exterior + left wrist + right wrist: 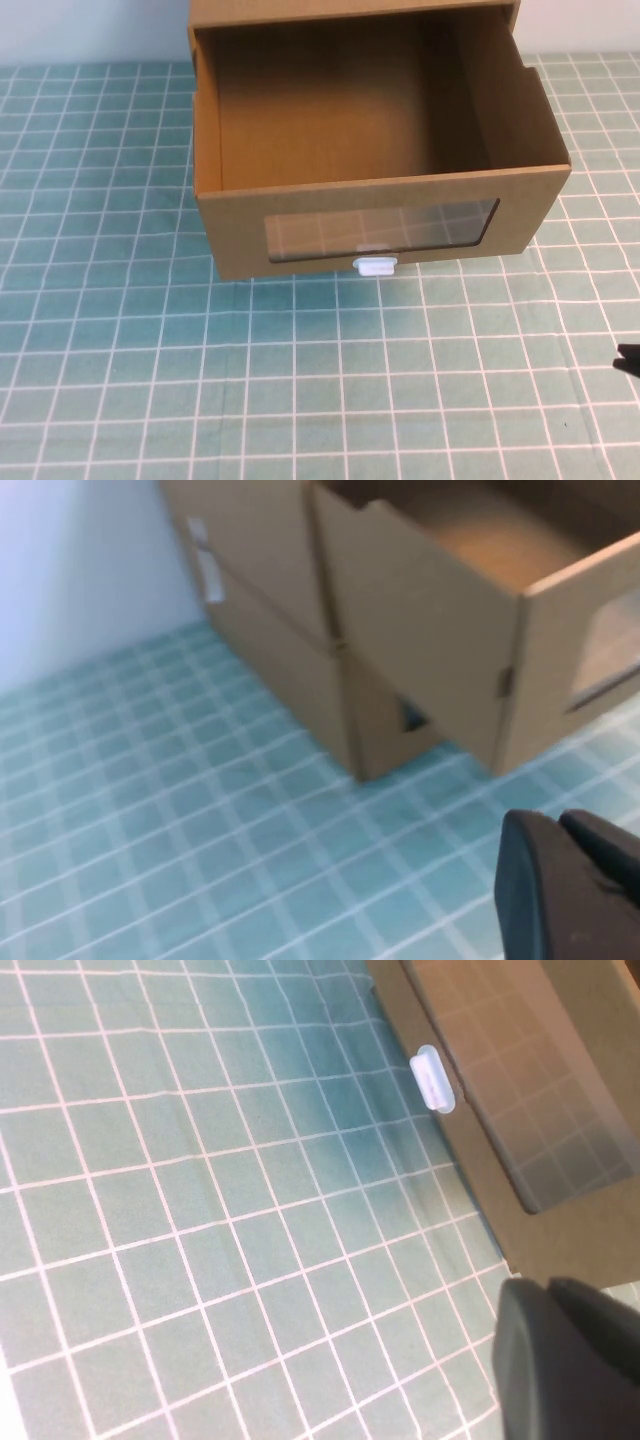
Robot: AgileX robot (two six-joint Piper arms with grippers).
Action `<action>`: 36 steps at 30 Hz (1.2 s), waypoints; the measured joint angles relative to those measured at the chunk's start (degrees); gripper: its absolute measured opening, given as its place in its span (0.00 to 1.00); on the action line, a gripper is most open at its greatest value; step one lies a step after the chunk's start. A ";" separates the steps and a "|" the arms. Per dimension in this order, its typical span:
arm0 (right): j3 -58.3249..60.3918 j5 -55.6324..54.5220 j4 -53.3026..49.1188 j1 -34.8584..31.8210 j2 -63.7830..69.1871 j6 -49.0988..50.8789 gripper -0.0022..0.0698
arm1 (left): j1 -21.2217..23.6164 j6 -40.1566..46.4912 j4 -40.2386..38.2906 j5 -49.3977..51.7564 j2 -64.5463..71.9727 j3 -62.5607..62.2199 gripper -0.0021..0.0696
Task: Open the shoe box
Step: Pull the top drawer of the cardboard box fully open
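We see the cardboard shoe box [240,12] with its drawer [232,232] open on the gridded mat [150,360], a white tab [376,266] below its window [400,228]; the right gripper [630,360] shows at the right edge.

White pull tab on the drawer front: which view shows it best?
Right wrist view: the tab is close and unblocked, beside the window. High view shows the tab small, at the front's lower edge. Left wrist view misses it, showing only the drawer side and the left gripper nearby. The right gripper, shut, sits front-right.
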 joint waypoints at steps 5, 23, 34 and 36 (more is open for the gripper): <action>0.00 0.00 0.02 0.00 0.00 0.00 0.01 | 0.00 -9.48 11.09 -9.98 -8.40 10.78 0.02; 0.00 0.00 0.12 0.00 0.00 0.00 0.01 | 0.00 -46.83 34.97 -19.66 -21.94 36.61 0.02; 0.00 0.00 0.12 0.00 0.00 0.00 0.01 | 0.00 -42.77 36.01 -19.55 -21.94 36.61 0.02; 0.00 0.00 0.12 0.00 0.00 0.00 0.01 | 0.00 -42.77 36.10 -19.55 -21.94 36.61 0.02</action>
